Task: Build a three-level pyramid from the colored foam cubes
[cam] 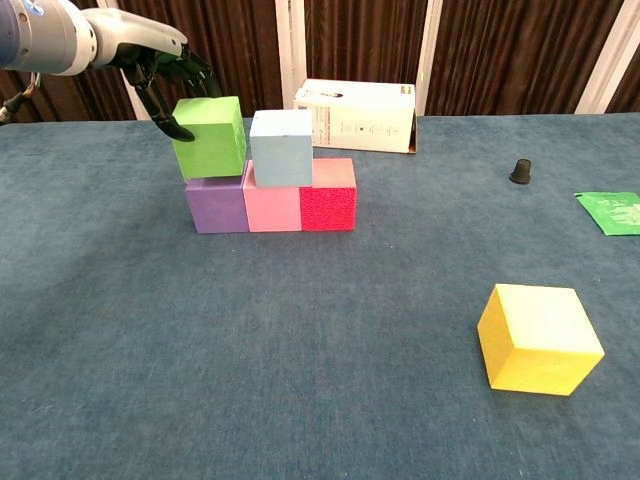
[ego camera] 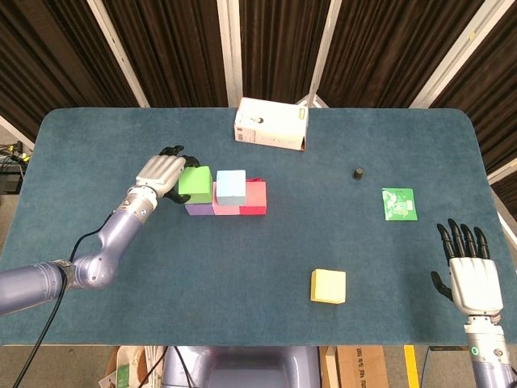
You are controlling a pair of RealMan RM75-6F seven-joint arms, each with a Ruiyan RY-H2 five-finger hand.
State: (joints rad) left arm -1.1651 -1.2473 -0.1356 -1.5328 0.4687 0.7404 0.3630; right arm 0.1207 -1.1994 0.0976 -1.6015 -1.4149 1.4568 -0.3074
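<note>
Fingers (cam: 172,126) hold green cube (cam: 210,137) slightly tilted.

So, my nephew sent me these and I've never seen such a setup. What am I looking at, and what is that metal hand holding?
It is a robot with two arms ending in human-like hands, at a blue table. One picture looks down from its head, the other looks forward from its chest. The left hand holds a green cube on top of the purple cube, beside a light blue cube. The purple cube stands in a row with a pink cube and a red cube. A yellow cube sits apart. The right hand is empty, fingers spread. A white box, a small black object and a green packet also lie there.
</note>
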